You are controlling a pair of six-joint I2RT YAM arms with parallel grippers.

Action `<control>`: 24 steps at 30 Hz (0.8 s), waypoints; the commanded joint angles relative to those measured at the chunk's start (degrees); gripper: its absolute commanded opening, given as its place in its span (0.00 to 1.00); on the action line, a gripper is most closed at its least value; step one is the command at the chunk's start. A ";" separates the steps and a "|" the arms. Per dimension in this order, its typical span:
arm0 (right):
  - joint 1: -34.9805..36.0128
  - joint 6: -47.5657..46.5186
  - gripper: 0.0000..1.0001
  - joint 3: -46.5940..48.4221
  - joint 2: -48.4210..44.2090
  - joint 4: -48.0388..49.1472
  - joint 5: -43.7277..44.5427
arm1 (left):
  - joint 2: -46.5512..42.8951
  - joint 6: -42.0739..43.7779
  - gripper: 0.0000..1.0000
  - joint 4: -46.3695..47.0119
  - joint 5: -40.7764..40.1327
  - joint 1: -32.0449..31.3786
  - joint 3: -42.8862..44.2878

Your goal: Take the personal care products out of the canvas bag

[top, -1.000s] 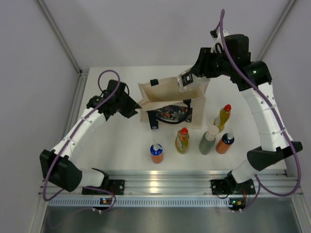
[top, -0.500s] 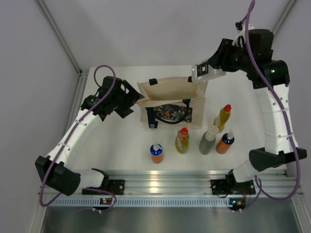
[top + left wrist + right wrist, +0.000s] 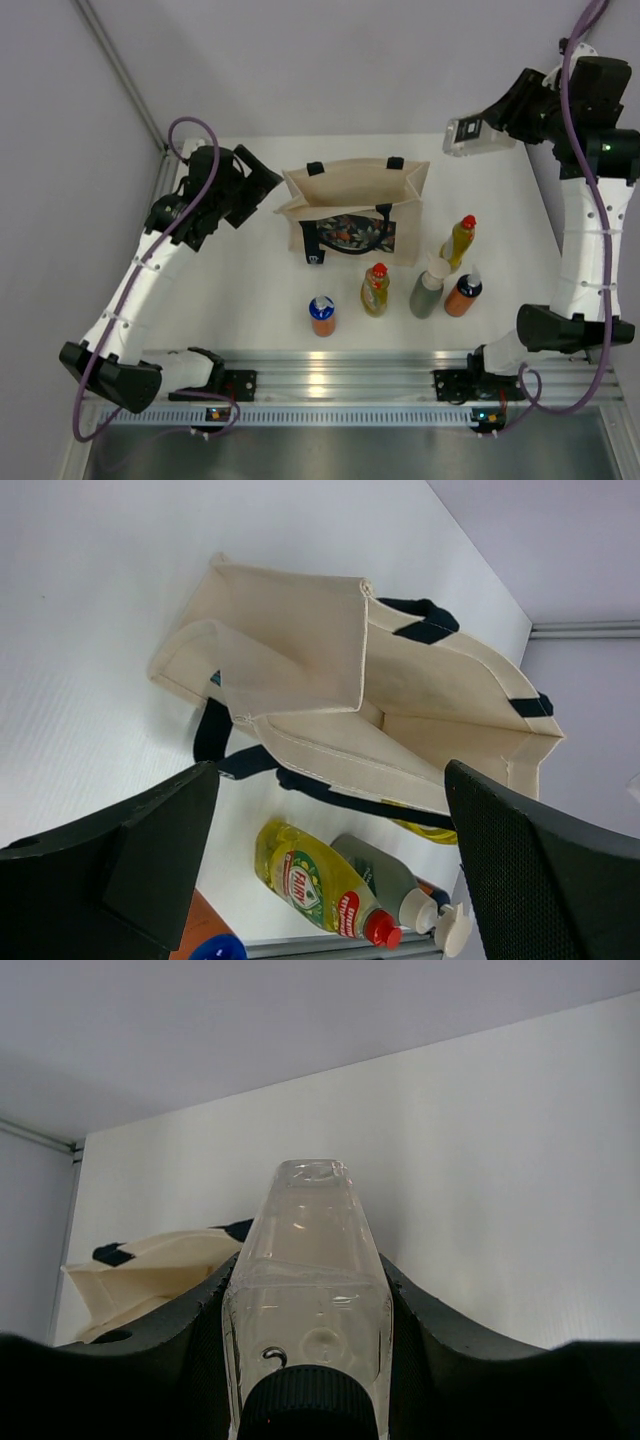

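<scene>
Clear bottle (image 3: 308, 1280) with a dark screw cap is out of the bag, clamped in the right gripper (image 3: 480, 133). The fingers (image 3: 205, 1335) press both of its sides, cap end toward the wrist camera. It is held up in the air past the bag's far right corner, touching nothing else.

Canvas bag (image 3: 350, 205) stands upright mid-table, mouth open, print panel facing the arm bases, black handles on top. Can't see whether anything is inside.

Five bottles stand on the table in front of and to the right of the bag:
- yellow bottle with red cap (image 3: 459, 240), just beside the bag's right edge
- second yellow bottle (image 3: 375, 290), in front of the print panel
- grey-green bottle (image 3: 427, 290), beige cap, right of that one
- orange bottle (image 3: 463, 294), just beside the grey-green one, on its right
- orange bottle with blue cap (image 3: 321, 315), nearest the bases, apart from the rest

All upright and clear of the bag.

Left gripper (image 3: 252, 186) hovers left of the bag, apart from it, jaws spread wide and holding nothing. Its wrist camera looks at the bag's side panel and open mouth.

White table (image 3: 250, 280), aluminium rail (image 3: 330, 370) along the near edge.
</scene>
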 commanded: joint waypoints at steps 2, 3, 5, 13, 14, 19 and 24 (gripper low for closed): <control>-3.54 1.04 0.00 3.58 -4.16 8.03 1.82 | -1.09 3.68 0.98 -1.35 -3.23 0.79 3.04; -4.24 0.52 0.00 3.22 -4.08 8.03 3.14 | -1.17 4.13 0.98 -1.61 -3.58 0.97 3.39; -4.86 0.16 0.00 1.73 -3.64 7.94 6.57 | -0.91 6.14 0.99 -1.87 -4.37 1.14 4.53; -5.83 -3.62 0.00 -5.65 -1.62 3.99 22.73 | 0.76 16.69 0.99 -5.65 -8.32 1.59 10.60; -5.83 -4.06 0.00 -7.66 -1.70 2.94 24.14 | 0.76 18.44 0.99 -5.92 -8.85 1.67 10.95; -5.82 -5.20 0.00 -17.41 -3.11 2.05 29.16 | 0.50 24.15 0.98 -8.46 -11.32 1.76 12.97; -6.44 -5.47 0.00 -26.48 -4.78 3.19 29.26 | 0.93 29.44 0.98 -10.66 -14.74 1.76 14.11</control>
